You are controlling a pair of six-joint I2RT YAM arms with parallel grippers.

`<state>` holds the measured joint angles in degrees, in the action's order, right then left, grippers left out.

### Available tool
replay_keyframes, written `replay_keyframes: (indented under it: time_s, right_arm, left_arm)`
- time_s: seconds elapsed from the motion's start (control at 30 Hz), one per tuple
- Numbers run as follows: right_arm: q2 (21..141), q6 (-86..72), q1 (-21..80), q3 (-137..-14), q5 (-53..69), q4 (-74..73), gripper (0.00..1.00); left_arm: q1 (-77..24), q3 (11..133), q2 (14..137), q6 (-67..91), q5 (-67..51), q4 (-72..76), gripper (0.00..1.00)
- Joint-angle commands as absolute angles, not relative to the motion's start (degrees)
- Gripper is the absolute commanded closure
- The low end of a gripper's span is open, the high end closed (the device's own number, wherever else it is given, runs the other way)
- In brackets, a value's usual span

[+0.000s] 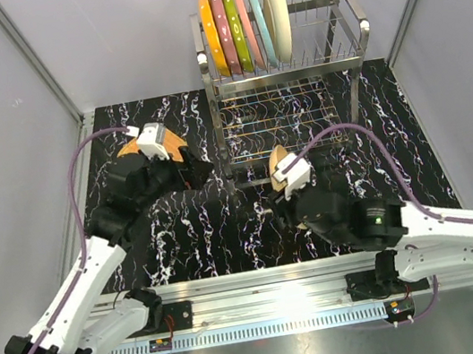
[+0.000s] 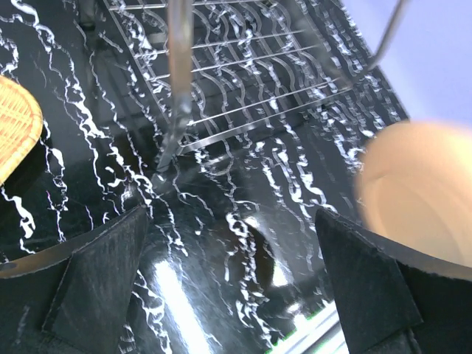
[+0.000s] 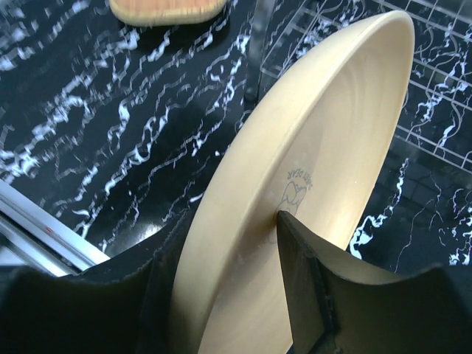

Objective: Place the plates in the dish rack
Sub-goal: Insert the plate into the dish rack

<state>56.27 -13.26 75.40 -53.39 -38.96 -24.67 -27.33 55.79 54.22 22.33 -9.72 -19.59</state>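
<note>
**Colleague:** How will the cream plate (image 3: pixel 310 147) handle?

**Me:** Stiff and glazed, so I'd judge it slick and easy to chip, but not heavy. My right gripper (image 3: pixel 236 243) pinches its rim. The plate stands on edge mid-frame in the top view, just before the dish rack (image 1: pixel 328 43). The rim looks like the best place to hold it.

**Colleague:** And the others?

**Me:** Six plates (image 1: pixel 243 26) stand in the upper tier, top centre. A tan woven-looking plate (image 1: pixel 133 146) lies at the upper left of the table (image 1: pixel 419 128). My left gripper (image 2: pixel 232 280) hangs over it, spread wide and empty.

**Colleague:** Anything hidden?

**Me:** That gripper covers most of the tan one. I can't tell whether more plates lie beneath it.
</note>
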Motion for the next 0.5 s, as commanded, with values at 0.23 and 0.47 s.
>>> replay_keyframes:
  time_s: [0.23, 0.47]
  right_arm:
    - [49.49, -7.74, 66.02, -58.52, -33.14, -21.36, 0.97]
    - [50.36, -2.46, 53.01, -65.82, -20.77, -21.44, 0.98]
  left_arm:
    - [-27.6, 57.47, 66.87, 17.59, -11.42, -2.81, 0.01]
    - [-29.35, 55.2, 72.68, 14.94, -6.78, 7.46, 0.01]
